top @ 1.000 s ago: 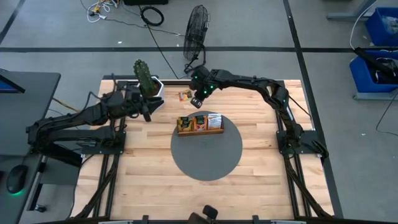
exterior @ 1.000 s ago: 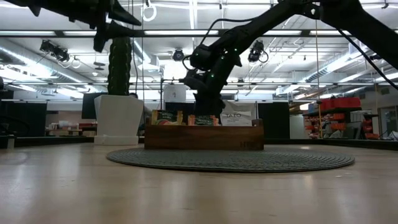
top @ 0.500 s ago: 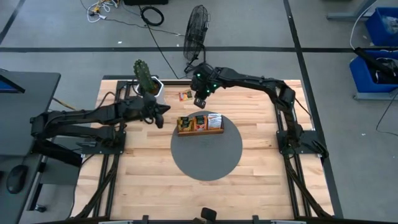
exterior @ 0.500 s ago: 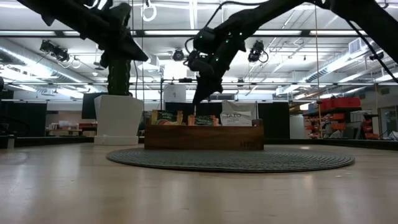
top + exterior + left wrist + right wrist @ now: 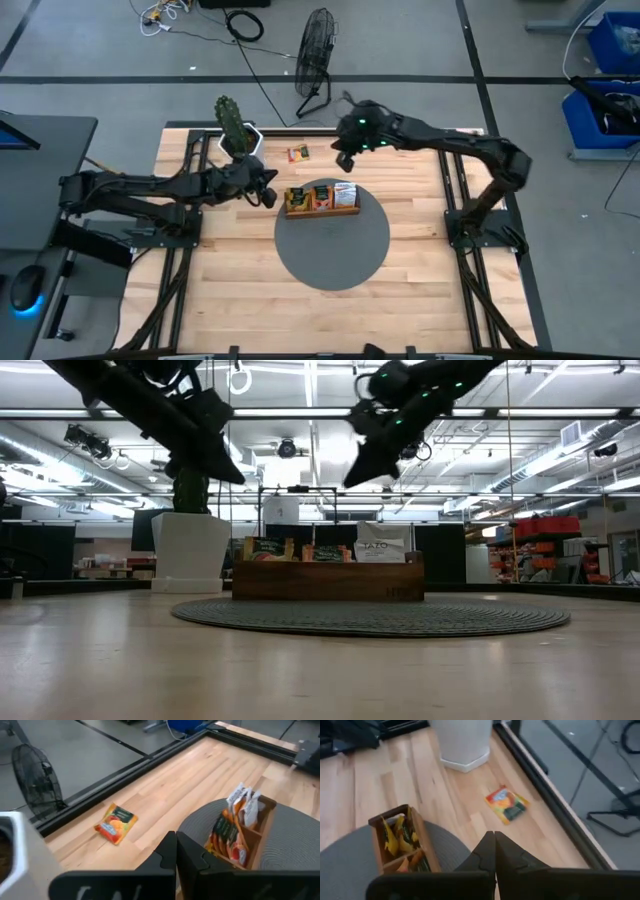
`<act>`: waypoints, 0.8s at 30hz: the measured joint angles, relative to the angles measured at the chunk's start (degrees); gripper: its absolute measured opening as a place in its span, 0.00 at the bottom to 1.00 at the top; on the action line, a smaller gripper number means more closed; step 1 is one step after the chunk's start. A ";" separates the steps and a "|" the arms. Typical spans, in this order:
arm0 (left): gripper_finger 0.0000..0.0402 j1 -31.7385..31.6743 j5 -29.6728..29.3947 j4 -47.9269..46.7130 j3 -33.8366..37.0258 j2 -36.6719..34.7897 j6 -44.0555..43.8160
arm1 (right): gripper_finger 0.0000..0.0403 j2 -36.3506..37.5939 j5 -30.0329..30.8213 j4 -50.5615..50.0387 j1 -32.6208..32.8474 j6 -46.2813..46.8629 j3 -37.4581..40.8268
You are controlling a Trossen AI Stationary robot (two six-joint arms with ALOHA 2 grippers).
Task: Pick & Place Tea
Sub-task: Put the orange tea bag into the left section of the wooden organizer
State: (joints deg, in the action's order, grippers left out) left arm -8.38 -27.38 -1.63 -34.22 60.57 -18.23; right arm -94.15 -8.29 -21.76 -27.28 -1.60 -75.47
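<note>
One orange-and-green tea sachet [image 5: 298, 153] lies flat on the bare wood beyond the tray; it also shows as the sachet [image 5: 116, 823] and the sachet [image 5: 506, 804] in the wrist views. More sachets stand on edge in the slots of the brown wooden tray [image 5: 321, 199], which rests on a round grey mat [image 5: 332, 245]. My left gripper [image 5: 268, 196] hovers shut just left of the tray, above the table [image 5: 232, 472]. My right gripper [image 5: 343, 160] hovers shut above the tray's far right corner [image 5: 352, 480]. Neither holds anything.
A cactus in a white pot [image 5: 238, 135] stands at the far left, close behind my left arm. A floor fan [image 5: 318, 45] stands beyond the table's far edge. Bare wood lies around the mat, toward the near edge and both sides.
My left gripper has reached toward the table's right, from beside the cactus pot to the tray's left end, and has shut. My right gripper has risen from just behind the tray and gone toward the table's right edge, staying shut. The sachets have not moved.
</note>
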 joint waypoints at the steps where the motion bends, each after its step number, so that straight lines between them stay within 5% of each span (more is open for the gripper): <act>1: 0.00 0.00 0.41 0.74 0.00 0.75 0.02 | 0.00 1.84 0.47 0.13 -0.15 0.45 1.55; 6: 0.00 -0.04 -0.15 -0.23 -3.43 6.31 0.03 | 0.00 10.51 3.11 -0.15 -1.10 1.20 8.53; 18: 0.00 -1.76 -1.54 -9.95 -24.11 28.93 0.83 | 0.00 30.10 3.36 -0.73 -5.74 1.95 21.75; 24: 0.00 -5.04 2.44 -17.32 -32.83 35.08 -2.84 | 0.00 36.49 3.48 -1.59 -6.98 3.30 26.85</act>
State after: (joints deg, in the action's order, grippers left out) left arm -13.42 -24.94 -18.95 -67.05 95.65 -21.07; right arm -57.66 -4.81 -23.34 -34.26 1.70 -48.62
